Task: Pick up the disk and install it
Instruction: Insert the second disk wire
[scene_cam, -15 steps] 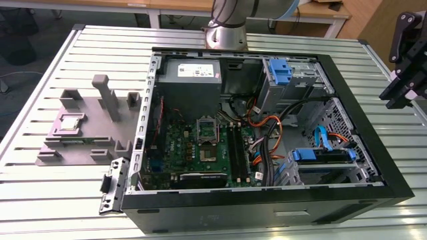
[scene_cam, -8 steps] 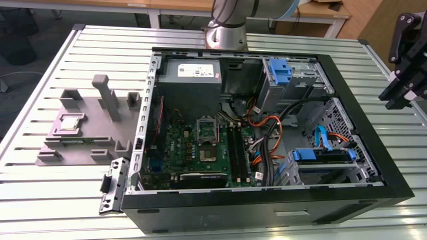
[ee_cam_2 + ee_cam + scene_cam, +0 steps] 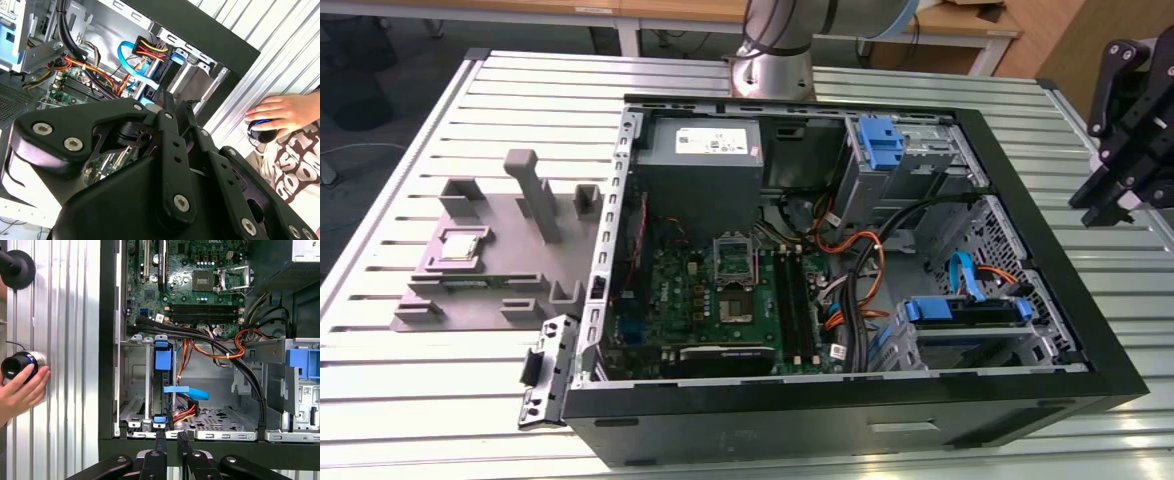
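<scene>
The disk (image 3: 967, 311) stands on edge inside the drive cage at the front corner of the open computer case (image 3: 1067, 300), on the exterior view's right. Its blue bracket (image 3: 163, 360) faces up out of the cage, and red, yellow and blue cables run to its end. My gripper (image 3: 1107, 212) hangs outside the case, beyond its right wall and above the table. In the first wrist view its fingertips (image 3: 161, 439) sit close together just off the case edge, in line with the disk. The gripper (image 3: 172, 440) is shut with nothing in it.
A grey fixture (image 3: 494, 270) with a small square processor chip (image 3: 462, 245) lies on the slatted table (image 3: 427, 400) left of the case. A person's hand (image 3: 20, 390) rests on a black knob (image 3: 17, 366) on the table beside the case. Loose cables (image 3: 215, 352) cross the case interior.
</scene>
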You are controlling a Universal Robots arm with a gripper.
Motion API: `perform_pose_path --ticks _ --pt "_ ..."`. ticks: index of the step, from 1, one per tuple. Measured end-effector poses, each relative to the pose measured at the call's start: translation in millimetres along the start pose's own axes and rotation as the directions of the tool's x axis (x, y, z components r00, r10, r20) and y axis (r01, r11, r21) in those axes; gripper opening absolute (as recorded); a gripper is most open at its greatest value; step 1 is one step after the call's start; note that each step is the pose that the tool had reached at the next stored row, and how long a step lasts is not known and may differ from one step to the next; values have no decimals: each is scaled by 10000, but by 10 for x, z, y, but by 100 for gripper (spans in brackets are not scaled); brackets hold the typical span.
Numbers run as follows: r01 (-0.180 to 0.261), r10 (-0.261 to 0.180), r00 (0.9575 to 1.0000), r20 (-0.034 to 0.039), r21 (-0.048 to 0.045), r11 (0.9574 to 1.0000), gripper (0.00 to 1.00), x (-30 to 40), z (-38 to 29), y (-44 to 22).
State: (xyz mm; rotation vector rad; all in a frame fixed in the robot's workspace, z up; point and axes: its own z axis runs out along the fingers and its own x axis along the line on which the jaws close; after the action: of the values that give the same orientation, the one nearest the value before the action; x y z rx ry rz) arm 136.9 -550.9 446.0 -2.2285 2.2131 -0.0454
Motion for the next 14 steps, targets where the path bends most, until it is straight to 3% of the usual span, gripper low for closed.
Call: perform_pose_path --ticks 14 --pt "-2 2 10000 29 0 10000 24 -63 64 2"
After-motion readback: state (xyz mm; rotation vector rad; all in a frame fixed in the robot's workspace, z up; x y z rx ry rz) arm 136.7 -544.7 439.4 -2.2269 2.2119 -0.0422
